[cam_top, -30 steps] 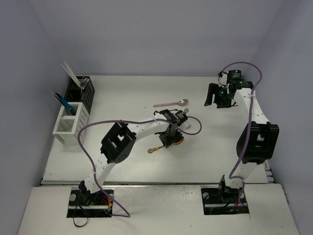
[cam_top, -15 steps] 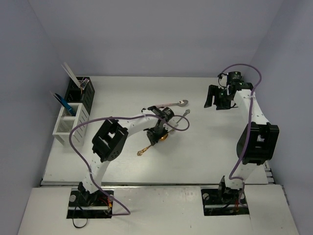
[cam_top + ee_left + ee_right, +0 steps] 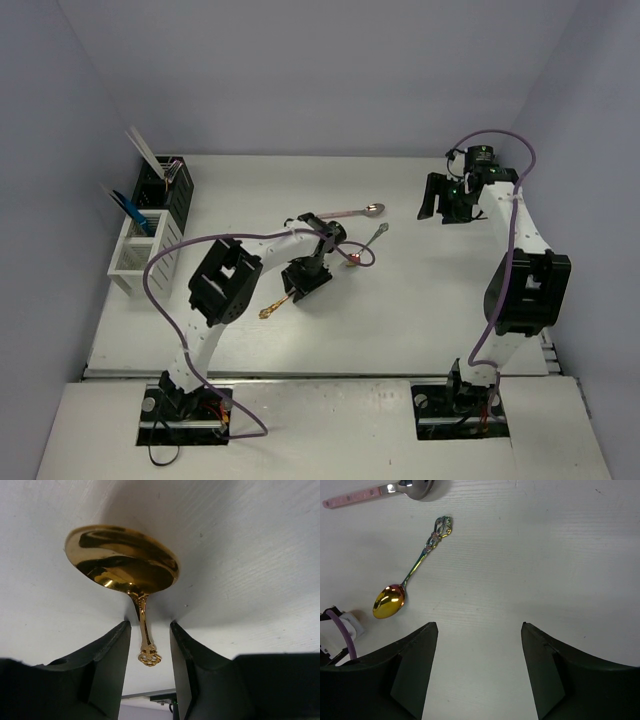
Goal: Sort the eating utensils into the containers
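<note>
My left gripper straddled the gold spoon at the middle of the table, fingers narrowly apart, clear of its thin handle. Light, stiff, slick metal, I judged; best pinched mid-handle. My right gripper gaped wide, empty.

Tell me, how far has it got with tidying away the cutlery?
Part way. Done: pale sticks stand in the black holder and a blue-handled piece in the white holder. In hand: the left gripper is open around the handle of a gold spoon on the table, not gripping it. Left: that spoon, a pink-handled spoon and a rainbow-coloured spoon. The right gripper hangs open, empty.
</note>
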Available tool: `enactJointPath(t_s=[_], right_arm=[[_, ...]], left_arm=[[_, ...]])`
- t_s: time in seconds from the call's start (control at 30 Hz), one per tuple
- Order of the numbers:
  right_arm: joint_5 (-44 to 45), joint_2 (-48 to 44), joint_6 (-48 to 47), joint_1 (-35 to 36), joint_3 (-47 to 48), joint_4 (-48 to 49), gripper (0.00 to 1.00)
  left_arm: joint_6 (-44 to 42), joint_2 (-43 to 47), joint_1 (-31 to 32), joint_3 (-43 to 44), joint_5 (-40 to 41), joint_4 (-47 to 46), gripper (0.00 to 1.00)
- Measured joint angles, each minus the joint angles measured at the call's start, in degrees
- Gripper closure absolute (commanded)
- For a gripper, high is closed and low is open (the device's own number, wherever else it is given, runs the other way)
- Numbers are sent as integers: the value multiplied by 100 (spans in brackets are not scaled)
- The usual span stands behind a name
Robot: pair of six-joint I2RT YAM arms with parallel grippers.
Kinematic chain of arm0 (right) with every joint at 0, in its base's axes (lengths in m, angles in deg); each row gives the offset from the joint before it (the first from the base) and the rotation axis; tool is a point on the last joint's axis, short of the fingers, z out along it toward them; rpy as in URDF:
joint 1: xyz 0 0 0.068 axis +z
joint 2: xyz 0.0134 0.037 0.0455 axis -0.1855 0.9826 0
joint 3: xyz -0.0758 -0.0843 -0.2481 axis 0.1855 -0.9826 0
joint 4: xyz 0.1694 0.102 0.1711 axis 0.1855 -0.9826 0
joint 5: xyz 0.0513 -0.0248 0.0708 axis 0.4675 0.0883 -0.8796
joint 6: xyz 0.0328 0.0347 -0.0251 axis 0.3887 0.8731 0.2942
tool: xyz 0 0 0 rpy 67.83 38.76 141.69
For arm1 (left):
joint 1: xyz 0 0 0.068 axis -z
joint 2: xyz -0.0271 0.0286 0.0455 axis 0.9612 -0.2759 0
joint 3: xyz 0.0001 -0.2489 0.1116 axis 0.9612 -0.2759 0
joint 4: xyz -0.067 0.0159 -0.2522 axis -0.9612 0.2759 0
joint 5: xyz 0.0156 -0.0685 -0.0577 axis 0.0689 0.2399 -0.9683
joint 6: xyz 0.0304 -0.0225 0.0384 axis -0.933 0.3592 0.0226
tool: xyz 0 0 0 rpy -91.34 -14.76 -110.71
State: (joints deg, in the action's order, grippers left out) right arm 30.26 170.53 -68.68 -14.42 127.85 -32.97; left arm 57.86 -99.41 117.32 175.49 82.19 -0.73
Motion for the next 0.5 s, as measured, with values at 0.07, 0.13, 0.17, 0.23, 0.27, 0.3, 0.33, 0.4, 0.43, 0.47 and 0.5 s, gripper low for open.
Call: enactJointPath(t_s=[0.07, 0.13, 0.17, 0.23, 0.27, 0.3, 0.33, 0.4, 0.43, 0.47, 0.5], right_arm=[[-1, 0, 0, 0, -1, -1, 35], [-2, 0, 0, 0, -2, 0, 35], [-2, 0, 0, 0, -4, 0, 35], [-2, 0, 0, 0, -8, -2, 36], [-1, 0, 0, 0, -9, -1, 36], [0, 0, 0, 0, -9, 0, 36], [0, 0, -2, 0, -9, -2, 36], [-2, 0, -2, 0, -9, 0, 36], [-2, 0, -2, 0, -9, -2, 36], [-2, 0, -2, 0, -9, -1, 36], [-3, 0, -2, 0, -9, 0, 37]], left_arm=[[10, -96, 0, 143, 1, 116, 68], [32, -158, -20, 266, -13, 141, 69], [46, -176, -33, 316, -32, 113, 69], [72, -195, -70, 383, -85, 25, 70], [83, -195, -101, 393, -121, -21, 70], [96, -194, -134, 401, -158, -66, 70], [139, -185, -177, 403, -201, -108, 71], [208, -153, -257, 388, -256, -257, 73], [239, -110, -292, 347, -280, -376, 74], [266, -68, -312, 291, -294, -476, 76], [294, -29, -331, 237, -307, -573, 77]])
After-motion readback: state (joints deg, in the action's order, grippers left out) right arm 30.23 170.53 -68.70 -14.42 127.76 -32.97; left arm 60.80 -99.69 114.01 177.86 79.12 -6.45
